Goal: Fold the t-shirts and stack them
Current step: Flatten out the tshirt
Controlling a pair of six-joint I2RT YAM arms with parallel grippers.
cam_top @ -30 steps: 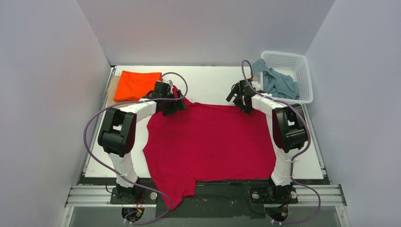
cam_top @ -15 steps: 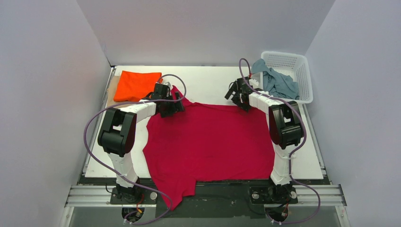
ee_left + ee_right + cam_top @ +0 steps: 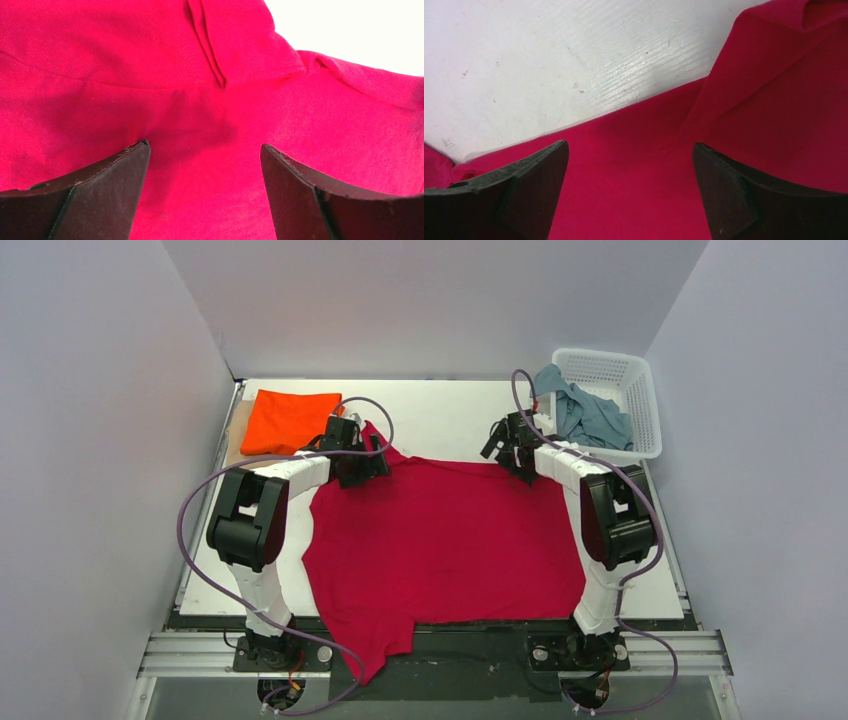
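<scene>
The crimson red t-shirt (image 3: pixel 445 540) lies spread flat across the table, its near left part hanging over the front edge. My left gripper (image 3: pixel 362 462) is open just above its far left corner; red cloth (image 3: pixel 200 100) fills the left wrist view between the spread fingers (image 3: pixel 100 185). My right gripper (image 3: pixel 512 452) is open over the far right corner, where the red cloth edge (image 3: pixel 664 165) meets the white table. A folded orange t-shirt (image 3: pixel 288 420) lies at the far left. A grey-blue t-shirt (image 3: pixel 585 412) is crumpled in the basket. The beige t-shirt shows under the orange one.
The white lattice basket (image 3: pixel 630 375) stands at the far right corner. White table surface (image 3: pixel 440 415) shows behind the red shirt. Grey walls close in on three sides. Purple cables loop from both arms.
The right gripper shifted slightly forward and back near the shirt's far right corner. The left arm and the shirts have barely moved.
</scene>
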